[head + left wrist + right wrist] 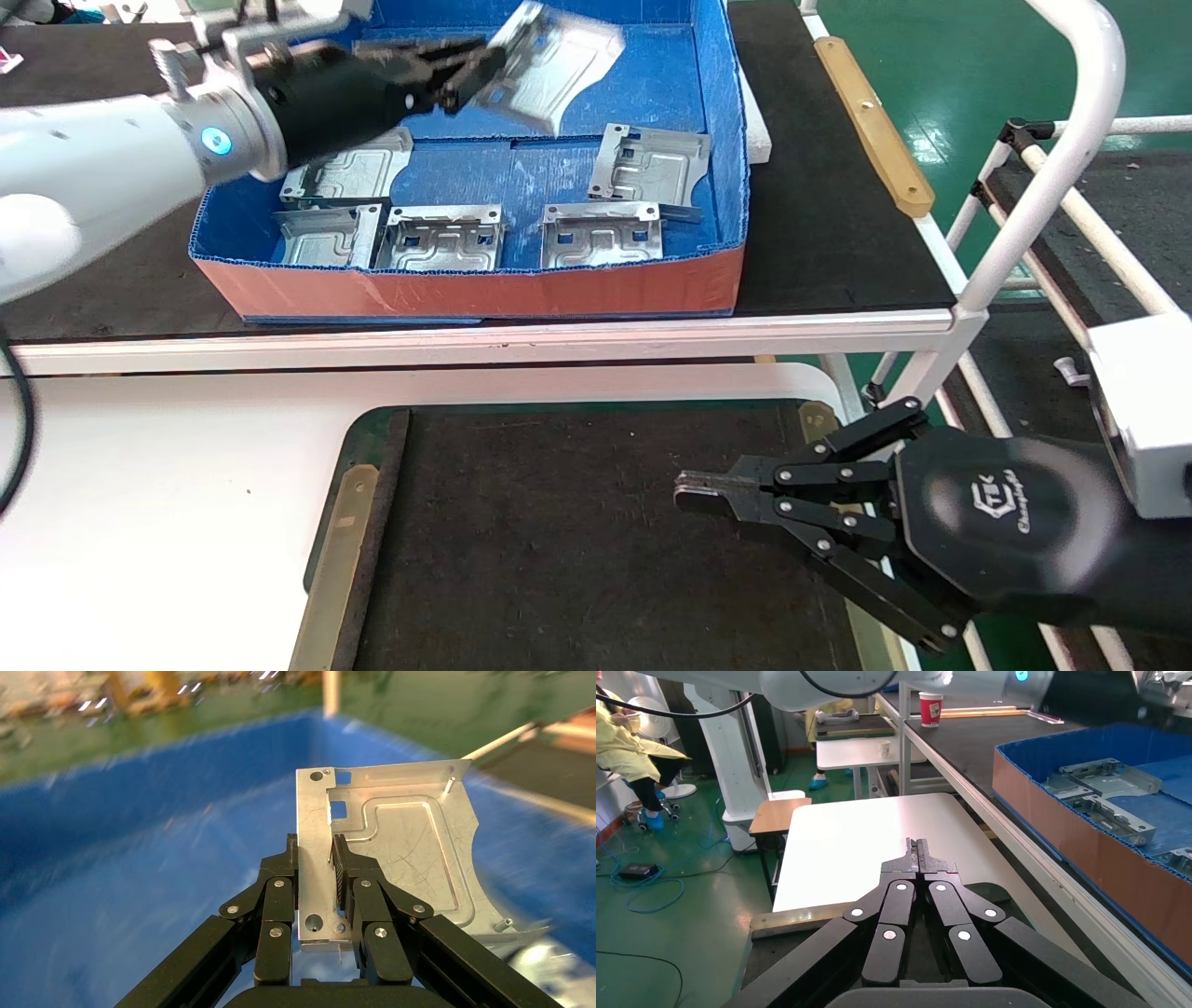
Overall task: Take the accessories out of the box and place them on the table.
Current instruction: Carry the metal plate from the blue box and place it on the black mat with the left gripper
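**One plate up, five down in the box**

Left gripper (473,73) out over the box (466,289), clamped on the edge of one plate (549,70). Lifted clear of the blue floor, tilted, hanging above the far half of the box. From the wrist camera: both fingers (344,881) pinching the plate's flat border strip, grooved face and square holes plainly showing.

Down on the box floor, five more plates. Three in a row along the near orange wall: one at the left (326,236), one just beside it (445,238), one further right (602,235). Another behind the left one (352,172), partly under the arm. The fifth behind the right one (650,166), close to the box's right wall.

Nearer than the box, across the white bar edge, the table (559,559) with its black mat. Right gripper (694,492) parked low over the mat's right side, fingertips pressed together, gripping nothing.
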{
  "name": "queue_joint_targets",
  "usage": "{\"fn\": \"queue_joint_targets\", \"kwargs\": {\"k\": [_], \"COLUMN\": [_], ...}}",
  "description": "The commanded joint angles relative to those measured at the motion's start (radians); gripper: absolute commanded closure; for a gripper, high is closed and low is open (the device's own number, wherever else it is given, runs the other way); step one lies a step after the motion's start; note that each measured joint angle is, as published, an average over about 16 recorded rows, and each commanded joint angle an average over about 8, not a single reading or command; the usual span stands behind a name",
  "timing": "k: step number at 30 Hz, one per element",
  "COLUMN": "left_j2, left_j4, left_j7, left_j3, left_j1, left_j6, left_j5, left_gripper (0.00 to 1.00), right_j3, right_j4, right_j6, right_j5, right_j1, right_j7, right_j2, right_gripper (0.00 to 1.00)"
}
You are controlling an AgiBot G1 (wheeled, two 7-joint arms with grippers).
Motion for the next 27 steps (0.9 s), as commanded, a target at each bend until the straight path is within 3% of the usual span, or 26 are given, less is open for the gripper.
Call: {"fn": "queue_joint_targets", "kwargs": {"k": [1,13,14,21,22,27], "left_j2": [-0.014,-0.189,-0.206,-0.326,-0.343,-0.412], "left_j4": [-0.029,-0.255,-0.271,-0.379,-0.393,-0.452], "left_j7": [0.008,0.054,0.053,0.056,0.059,0.079], "left_j3": [-0.010,-0.066,-0.070,-0.096,-0.100,-0.120], "left_j1": [0.003,0.098,0.107,0.195,0.212,0.303], "left_j6": [0.034,0.392,0.416,0.529,0.539,0.592], "left_j5": [-0.020,-0.179,-0.190,-0.250,-0.258,-0.304], "left_gripper": [1.00,1.00,1.00,1.00,1.00,1.00], "right_j3": [0.000,0.000,0.000,-0.001,-0.001,-0.001], "right_j4": [0.000,0.000,0.000,0.000,0.000,0.000], "right_j6": [0.000,0.000,0.000,0.000,0.000,0.000], "right_j5": [0.000,0.000,0.000,0.000,0.000,0.000], "right_j1": [0.000,0.000,0.000,0.000,0.000,0.000], "right_j7": [0.000,0.000,0.000,0.000,0.000,0.000], "right_j2": [0.000,0.000,0.000,0.000,0.000,0.000], "right_gripper": [1.00,1.00,0.94,0.07,0.00,0.00]}}
